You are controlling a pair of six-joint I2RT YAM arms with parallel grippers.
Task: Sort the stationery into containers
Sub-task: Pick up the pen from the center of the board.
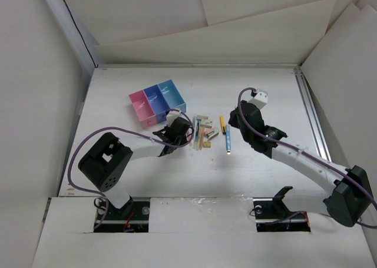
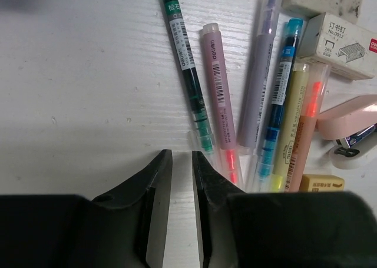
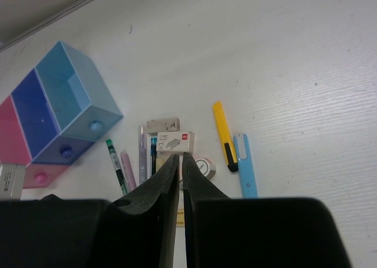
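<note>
A row of pens lies fanned on the white table: green pen [image 2: 187, 73], pink pen [image 2: 219, 85], lilac pen [image 2: 259, 73], blue pen [image 2: 278, 97] and a yellow highlighter [image 2: 291, 126]. A whitish eraser lies at the pile's far side. My left gripper [image 2: 181, 153] hovers just short of the green and pink pens' near ends, its jaws a narrow gap apart with only table between them. The joined pink, dark blue and light blue containers [image 1: 158, 103] stand left of the pile [image 1: 203, 132]. My right gripper [image 3: 180, 156] is shut and empty, raised over the pile's right side.
A staples box [image 2: 344, 38], a pink stapler [image 2: 350, 121] and a tan eraser [image 2: 321, 182] crowd the pile's right. A yellow cutter [image 3: 224, 132] and a light blue tool [image 3: 244, 165] lie beside it. White walls enclose the table [image 1: 265, 79].
</note>
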